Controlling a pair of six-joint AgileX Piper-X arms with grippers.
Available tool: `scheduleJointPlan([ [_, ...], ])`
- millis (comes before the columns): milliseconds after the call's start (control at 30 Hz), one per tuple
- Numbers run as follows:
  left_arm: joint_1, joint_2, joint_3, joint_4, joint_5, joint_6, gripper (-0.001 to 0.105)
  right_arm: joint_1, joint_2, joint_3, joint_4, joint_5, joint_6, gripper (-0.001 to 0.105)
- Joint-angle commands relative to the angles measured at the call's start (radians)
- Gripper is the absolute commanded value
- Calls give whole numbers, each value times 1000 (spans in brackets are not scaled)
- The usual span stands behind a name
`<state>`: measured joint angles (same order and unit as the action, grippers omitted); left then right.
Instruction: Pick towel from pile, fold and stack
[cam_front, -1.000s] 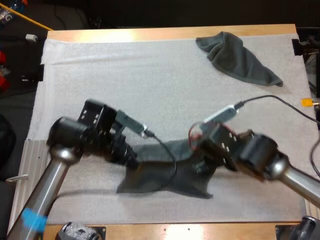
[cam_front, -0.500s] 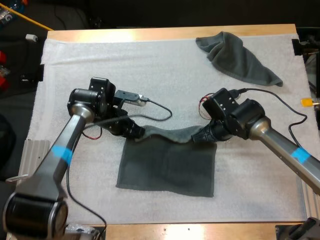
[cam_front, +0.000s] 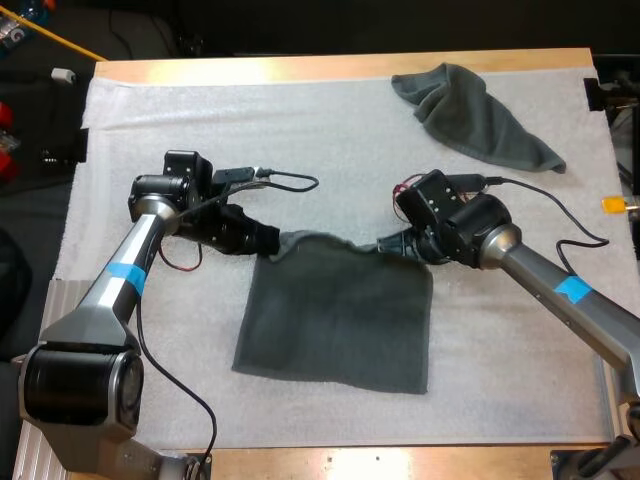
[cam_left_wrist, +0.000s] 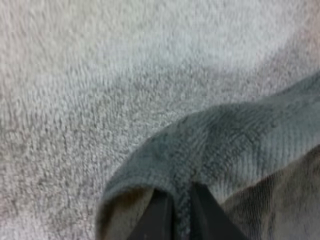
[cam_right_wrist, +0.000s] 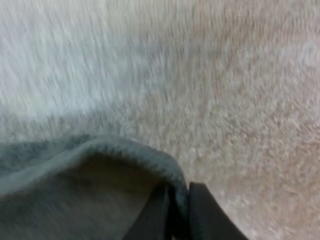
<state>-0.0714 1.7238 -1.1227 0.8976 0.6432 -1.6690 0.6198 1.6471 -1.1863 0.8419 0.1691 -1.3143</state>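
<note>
While clamped on the two far corners of the spread towel (cam_front: 335, 320), lowering it and drawing it toward the far side: L hand (cam_front: 272, 243) at the far-left corner, R hand (cam_front: 392, 246) at the far-right. Prob. gripped that way to draw the far edge straight & smooth the cloth ahead of a fold; slight hump just beside the L corner, so not quite taut.

From the L wrist: black fingers (cam_left_wrist: 160, 220) pressed on a rolled lip of cloth from both sides, hem bunched into a soft ridge over the mat (cam_left_wrist: 100, 75). From the R wrist, same story: nipping a curled edge, shadowed underside lifted just off the mat.

Near edge lying flat on the mat, toward the desk's (cam_front: 300, 68) front side; roughly rectangular, near-left corner flared out a touch.

Fabric: dark grey-green terry w/ fine ribbed pile, matte, limp; drapes rather than creases. Mat: white, nubbly, fuzzy; likely grippy enough to anchor the near edge against the pull.

Crumpled towel (cam_front: 480, 115) heaped into a pointed wedge at the mat's far right, well apart from both hands; by the look, the pile to draw from.

Judging the stage: flattening about done; fold not yet begun, stacking yet to come. Risk: thick hem slipping from a thin pinch if tugged hard.
</note>
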Motion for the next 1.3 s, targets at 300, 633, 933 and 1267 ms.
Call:
scheduleJointPlan([
  [300,0,-7,-8,-64,39,-62,60,-4,-3,-1,-48,34,33,71],
  [633,0,-167,-12,9,-20,-29,52,16,-89,-1,86,59,9,64],
  [933,0,-433,-12,165,-167,55,52,186,-257,26,153,68,43,64],
  [1267,0,-688,-12,335,-227,80,52,327,-389,26,348,171,126,64],
])
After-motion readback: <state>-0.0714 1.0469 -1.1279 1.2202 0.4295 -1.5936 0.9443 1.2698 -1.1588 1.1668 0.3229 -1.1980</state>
